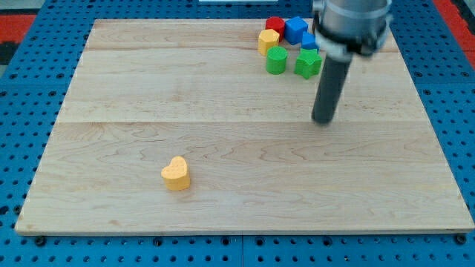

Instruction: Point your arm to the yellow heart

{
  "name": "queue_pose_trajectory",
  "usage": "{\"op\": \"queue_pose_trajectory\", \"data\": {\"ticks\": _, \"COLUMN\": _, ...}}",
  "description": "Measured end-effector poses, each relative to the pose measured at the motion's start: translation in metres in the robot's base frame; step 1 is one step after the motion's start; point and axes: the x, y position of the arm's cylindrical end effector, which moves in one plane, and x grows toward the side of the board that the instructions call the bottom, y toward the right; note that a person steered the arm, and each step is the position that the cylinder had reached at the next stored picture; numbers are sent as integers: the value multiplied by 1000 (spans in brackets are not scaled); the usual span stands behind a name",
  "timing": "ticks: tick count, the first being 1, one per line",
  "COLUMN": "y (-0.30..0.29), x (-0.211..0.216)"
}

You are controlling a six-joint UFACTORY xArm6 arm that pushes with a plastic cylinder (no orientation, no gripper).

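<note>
Starting nearest the view's bottom, the yellow heart-shaped block [176,173] lies alone on the pale wooden board [111,111], left of centre. My tip [323,121] stands well apart from it, up and toward the view's right, touching no block; it is a bare rod end with nothing to open or close. Farther back, by the board's top edge, cluster a green cylinder [277,60], a green star-like block [308,63], a yellow block [269,40], a red block [275,24] and two blue blocks [296,29]. Judging by this, pointing is hardly begun: a long diagonal crossing remains.
</note>
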Motion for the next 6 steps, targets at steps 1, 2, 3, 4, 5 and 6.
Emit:
{"op": "queue_pose_trajectory", "data": {"ticks": 1, "y": -62, "x": 81}}
{"op": "queue_pose_trajectory", "data": {"ticks": 2, "y": -136, "x": 101}}
{"op": "queue_pose_trajectory", "data": {"ticks": 3, "y": -169, "x": 79}}
{"op": "queue_pose_trajectory", "data": {"ticks": 4, "y": -150, "x": 64}}
{"op": "queue_pose_trajectory", "data": {"ticks": 5, "y": -146, "x": 69}}
{"op": "queue_pose_trajectory", "data": {"ticks": 6, "y": -196, "x": 89}}
